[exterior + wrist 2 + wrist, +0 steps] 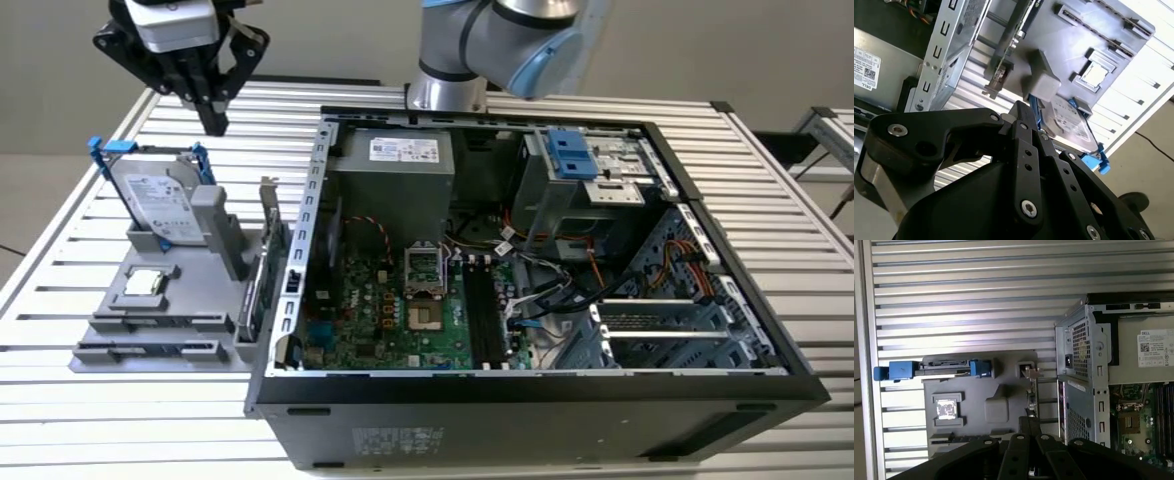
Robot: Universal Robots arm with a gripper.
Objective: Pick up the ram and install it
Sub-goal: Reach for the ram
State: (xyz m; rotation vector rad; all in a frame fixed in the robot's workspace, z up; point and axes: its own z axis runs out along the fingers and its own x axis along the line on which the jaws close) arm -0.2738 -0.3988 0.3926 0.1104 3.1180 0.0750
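My gripper [214,118] hangs above the slatted table at the exterior view's far left, beyond the grey parts holder [187,300]. Its black fingers are shut with nothing between them, as both wrist views show [1021,107] [1029,422]. A long dark strip that looks like the ram [150,349] lies flat in the holder's front slot, well away from the gripper; in the first wrist view the ram [961,438] sits just past the silver processor chip [946,409]. The open computer case [534,390] has dark memory slots [483,315] on its green motherboard.
A hard drive [160,205] with blue handles stands at the holder's back. An expansion card [274,260] stands on edge between holder and case. The arm's base [447,90] rises behind the case. Cables and a drive cage [587,170] crowd the case's right half.
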